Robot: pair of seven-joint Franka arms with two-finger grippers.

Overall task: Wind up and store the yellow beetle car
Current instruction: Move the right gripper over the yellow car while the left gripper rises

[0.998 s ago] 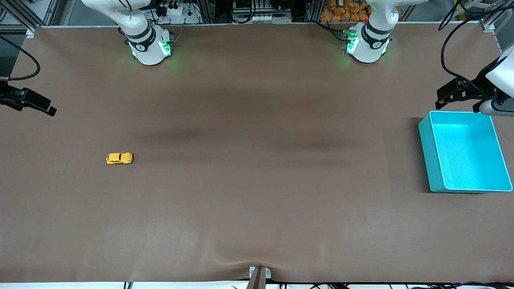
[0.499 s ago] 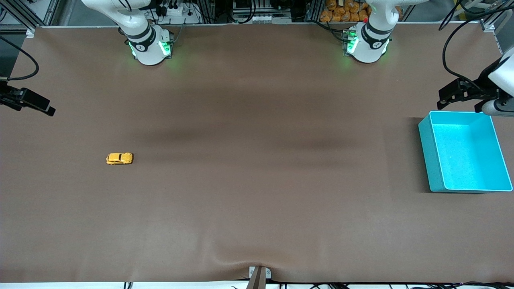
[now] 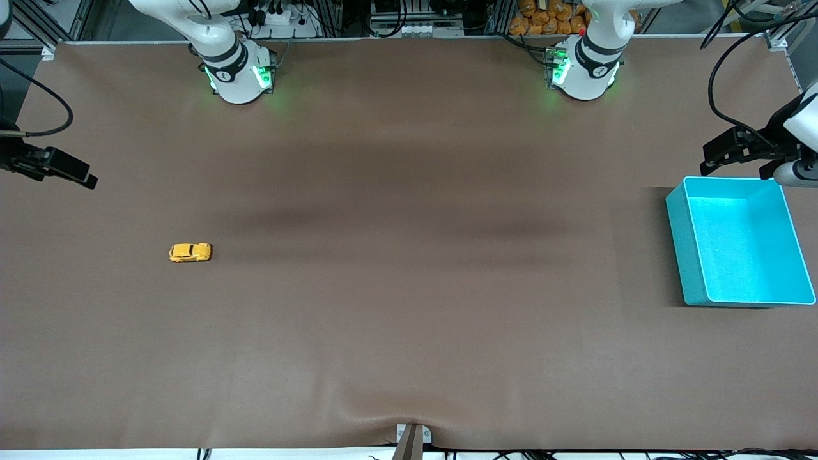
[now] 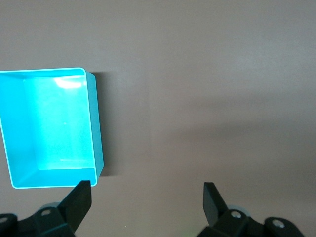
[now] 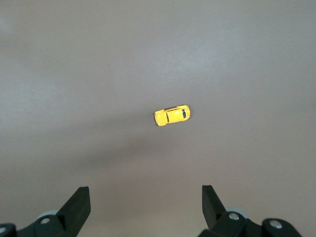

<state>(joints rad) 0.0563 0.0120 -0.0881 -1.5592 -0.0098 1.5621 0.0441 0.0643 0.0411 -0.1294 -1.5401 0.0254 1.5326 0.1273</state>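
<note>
The yellow beetle car stands alone on the brown table toward the right arm's end; it also shows in the right wrist view. My right gripper hangs open and empty in the air at that end of the table, apart from the car. In its own wrist view the right gripper has only bare table between its fingers. My left gripper hangs open and empty by the turquoise bin's rim that faces the robots' bases. From the left wrist, the left gripper is beside the bin, not over it.
The bin has nothing in it and stands at the left arm's end of the table. The arm bases stand along the table's edge away from the front camera. The brown cover wrinkles near a bracket at the front edge.
The right gripper has edged slightly toward the car's side. The left gripper has barely moved. Car and bin have not moved.
</note>
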